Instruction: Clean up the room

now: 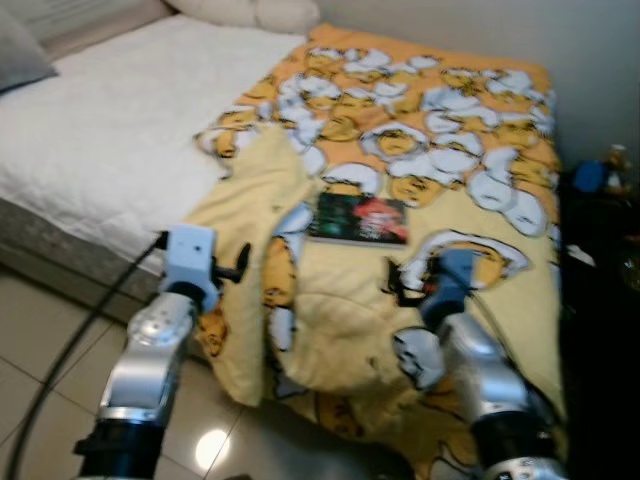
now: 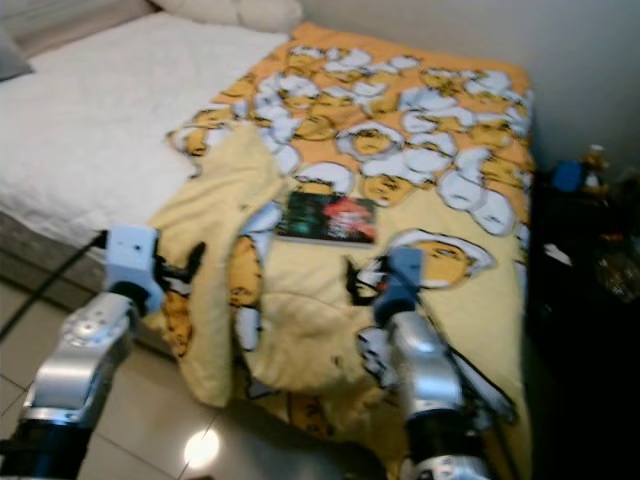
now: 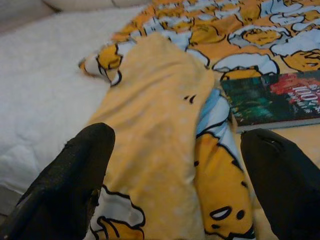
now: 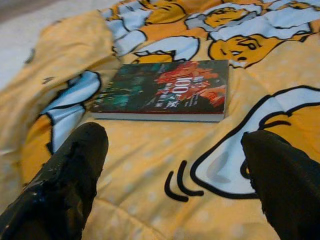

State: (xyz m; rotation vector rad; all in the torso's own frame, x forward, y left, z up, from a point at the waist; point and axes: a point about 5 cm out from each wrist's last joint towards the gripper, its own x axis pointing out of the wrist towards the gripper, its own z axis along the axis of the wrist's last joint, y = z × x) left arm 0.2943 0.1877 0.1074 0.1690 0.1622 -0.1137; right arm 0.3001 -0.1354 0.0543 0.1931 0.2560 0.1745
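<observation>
Done: nothing visibly tidied.
Left: dark-covered paperback book (image 4: 165, 90) lies on rumpled yellow cartoon-print blanket (image 1: 480, 290).
Grippers: left gripper (image 3: 180, 170) and right gripper (image 4: 175, 175) spread apart, empty.

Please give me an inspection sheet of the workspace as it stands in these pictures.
Surface: bed with white mattress, partly covered by a rumpled yellow cartoon-print blanket, one edge folded back.
Job's things: book with dark green and red cover, lying flat on the blanket.
Clutter: pillows at the head of the bed; small objects, too blurred to tell, on a dark stand at the robot's right.
Grippers: left pincer open over the blanket's folded edge; right pincer open, facing the book, apart from it.
Cables: black cable running along the left arm.
Surroundings: tiled floor, plain wall.
</observation>
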